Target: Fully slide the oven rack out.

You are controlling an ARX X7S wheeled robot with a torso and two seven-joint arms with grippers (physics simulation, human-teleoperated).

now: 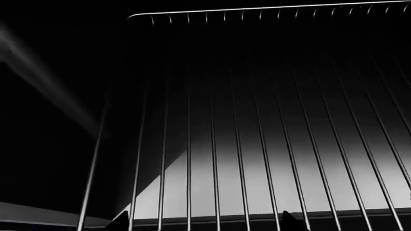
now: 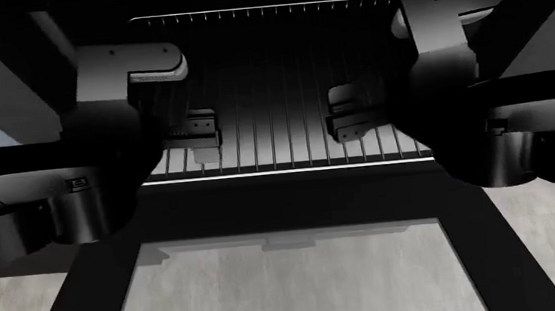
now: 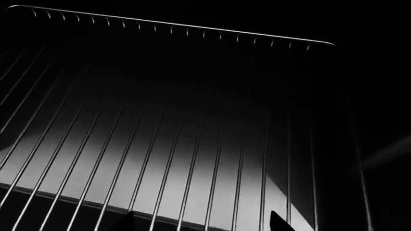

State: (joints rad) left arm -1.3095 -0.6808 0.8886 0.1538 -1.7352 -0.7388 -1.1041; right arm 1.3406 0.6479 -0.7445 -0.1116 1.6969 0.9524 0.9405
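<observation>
The oven rack [image 2: 272, 88] is a wide grid of thin silver wires. Its bright front rail [image 2: 289, 169] lies at the oven mouth and its back rail sits deep in the dark cavity. My left gripper [image 2: 194, 140] hovers over the rack's left part, near the front, and is open and empty. My right gripper [image 2: 350, 119] hovers over the right-centre part, also open and empty. In the left wrist view the rack [image 1: 263, 144] fills the frame, with the gripper [image 1: 205, 222] tips wide apart. The right wrist view shows the rack [image 3: 192, 125] and its gripper [image 3: 202, 222] the same way.
The oven door [image 2: 464, 222] hangs open and flat towards me, its glass panel [image 2: 289, 290] below the rack's front rail. Dark oven walls [image 2: 96, 36] close in on both sides of the arms. Light grey floor [image 2: 547, 252] lies beside the door.
</observation>
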